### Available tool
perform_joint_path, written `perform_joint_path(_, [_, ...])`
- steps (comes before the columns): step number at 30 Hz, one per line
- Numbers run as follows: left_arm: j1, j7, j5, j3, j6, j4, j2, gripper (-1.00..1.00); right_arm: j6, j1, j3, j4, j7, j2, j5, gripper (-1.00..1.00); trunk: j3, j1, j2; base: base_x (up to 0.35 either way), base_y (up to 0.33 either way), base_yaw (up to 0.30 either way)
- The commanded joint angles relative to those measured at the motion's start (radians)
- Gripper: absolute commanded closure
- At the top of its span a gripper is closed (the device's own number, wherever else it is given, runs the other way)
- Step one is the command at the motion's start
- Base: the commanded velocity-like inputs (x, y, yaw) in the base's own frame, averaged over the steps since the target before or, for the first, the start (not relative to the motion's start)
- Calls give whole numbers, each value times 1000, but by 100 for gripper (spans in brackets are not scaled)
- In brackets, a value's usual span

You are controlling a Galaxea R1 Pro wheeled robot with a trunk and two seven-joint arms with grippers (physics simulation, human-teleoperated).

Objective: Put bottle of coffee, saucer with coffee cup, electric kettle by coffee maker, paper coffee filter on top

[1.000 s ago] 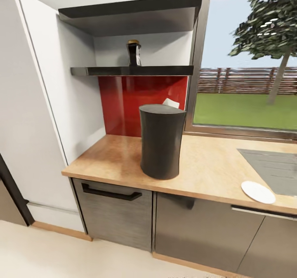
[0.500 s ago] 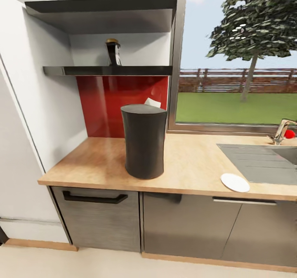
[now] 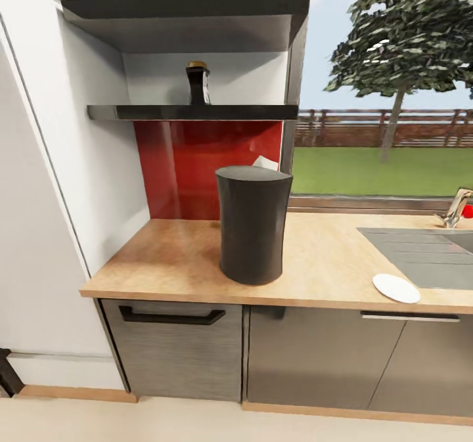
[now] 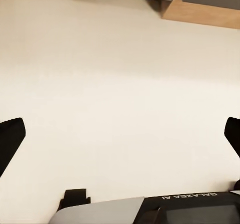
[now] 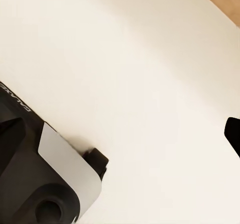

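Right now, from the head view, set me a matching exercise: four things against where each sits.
Things:
1. coffee maker
2. bottle
3. saucer
4. filter

Places:
A. on the shelf
B. behind the coffee maker's top
C. countertop front edge, beside the sink
D. middle of the countertop

Pairs: 1-D, 2-A, 3-C, 4-B
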Motion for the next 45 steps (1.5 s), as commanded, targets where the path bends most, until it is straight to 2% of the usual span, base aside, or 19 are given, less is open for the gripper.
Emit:
perform_joint_path(1, [0,-9,4,6,1,-1,0,-100,-6,-2,8,4,6,1,-10,-100,-1,0,-1,0,308,-1])
perform_joint_path(12, [0,-9,4,5,0,-1,-1,-100,-6,-2,8,4,6,1,-11,-100,-1,0,-1,0,272,-18])
perform_joint_path(19, [0,-7,4,4,-1,-2,-4,-100,-6,-2,8,4,6,1,-11,-100,-1,0,-1,0,37,-141])
perform_joint_path(37, [0,-5,4,3,-2,-4,-17,-100,-6,-2,8,4,6,1,-10,-100,-1,0,-1,0,1,-7])
perform_joint_path(45, [0,-5,4,4,-2,-4,-16,-100,-6,-2,8,4,6,1,-10,-100,24,-31,55,0,0,0])
